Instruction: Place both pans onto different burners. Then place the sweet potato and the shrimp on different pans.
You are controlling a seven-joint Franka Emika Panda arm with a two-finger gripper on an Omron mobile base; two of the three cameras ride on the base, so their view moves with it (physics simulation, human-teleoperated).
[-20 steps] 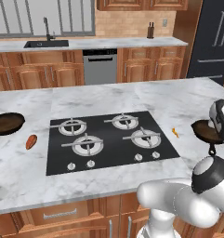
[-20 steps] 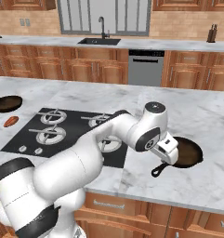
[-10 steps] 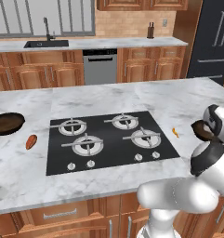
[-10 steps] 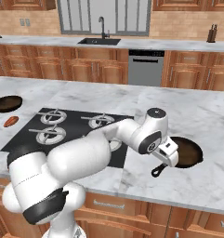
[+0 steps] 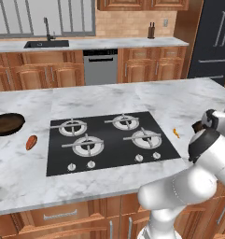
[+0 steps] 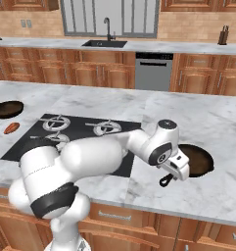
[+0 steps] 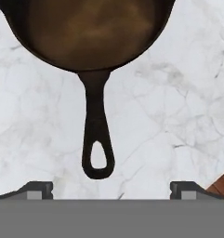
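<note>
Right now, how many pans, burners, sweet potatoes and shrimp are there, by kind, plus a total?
Pans: 2, left pan and right pan
Burners: 4
Sweet potato: 1
Shrimp: 1
Total: 8

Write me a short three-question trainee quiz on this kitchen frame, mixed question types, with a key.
1. True or false: a pan sits on a burner.
2. The pincer is: A open, B shut on the handle.
3. What lies beside the left pan?

Key:
1. False; both pans rest on the marble counter.
2. A; it is open over the right pan, whose handle points toward it.
3. The sweet potato.
</note>
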